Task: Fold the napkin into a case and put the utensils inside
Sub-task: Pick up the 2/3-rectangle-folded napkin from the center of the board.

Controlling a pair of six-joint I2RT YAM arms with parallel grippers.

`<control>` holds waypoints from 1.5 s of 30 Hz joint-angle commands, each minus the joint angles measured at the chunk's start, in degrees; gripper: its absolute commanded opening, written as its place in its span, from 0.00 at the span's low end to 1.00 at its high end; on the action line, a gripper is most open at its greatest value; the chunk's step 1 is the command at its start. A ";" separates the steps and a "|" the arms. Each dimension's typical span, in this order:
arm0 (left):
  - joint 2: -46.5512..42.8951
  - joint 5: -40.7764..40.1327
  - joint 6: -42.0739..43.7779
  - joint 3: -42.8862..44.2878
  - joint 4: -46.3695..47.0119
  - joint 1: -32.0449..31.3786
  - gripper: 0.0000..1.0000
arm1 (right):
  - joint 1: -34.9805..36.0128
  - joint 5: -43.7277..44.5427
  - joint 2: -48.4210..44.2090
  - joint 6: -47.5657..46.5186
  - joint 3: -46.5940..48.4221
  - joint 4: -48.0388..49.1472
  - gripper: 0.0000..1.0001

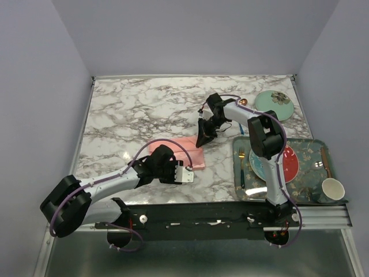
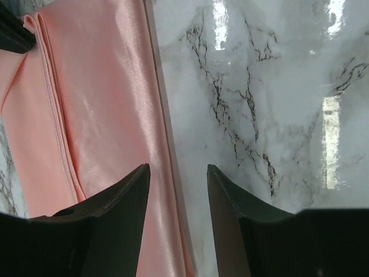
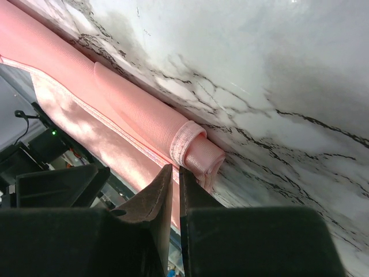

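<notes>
- napkin [image 1: 197, 157]: a pink satin cloth partly folded, still a broad rectangle. it lies flat on the table near the middle, between the two arms.
- left gripper [image 2: 177, 168]: its jaws stand apart, holding nothing. the napkin's long folded edge runs up between them, with one finger [image 2: 115, 222] above the cloth and the other above bare marble.
- right gripper [image 3: 176, 168]: its jaws are closed to a thin slit at the napkin's curled corner. as far as the wrist view shows, they are nipping the cloth there, and a layer of the cloth rises beside the fingers.
- table [image 1: 144, 109]: glossy white marble with grey veins, boxed in by pale lavender walls [image 1: 196, 34].
- in the top view the left arm [image 1: 115, 182] lies across the napkin's near left end and hides part of it.
- tray [image 1: 311, 151]: teal and patterned, at the right edge, well apart from the napkin.
- green plate [image 1: 274, 104]: on the marble beyond the tray.
- red plate [image 1: 289, 164]: on the tray, stacked on a blue plate [image 1: 256, 166] and partly hidden by the right arm.
- cup [image 1: 333, 189]: pale, at the tray's near right corner.
- fork [image 1: 242, 167]: gold head and teal handle, along the tray's left side.
</notes>
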 commanded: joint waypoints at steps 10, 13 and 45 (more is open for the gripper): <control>9.64 -13.31 10.00 -1.74 10.50 -3.22 0.45 | 0.59 12.31 3.25 -3.54 -1.52 0.36 0.18; 9.03 -10.86 10.36 -0.96 8.75 -2.96 0.25 | 0.85 12.49 3.17 -4.07 -1.17 0.18 0.18; 46.29 36.35 -4.76 57.05 -42.41 25.26 0.00 | 1.02 11.70 3.43 -6.88 0.06 -0.78 0.18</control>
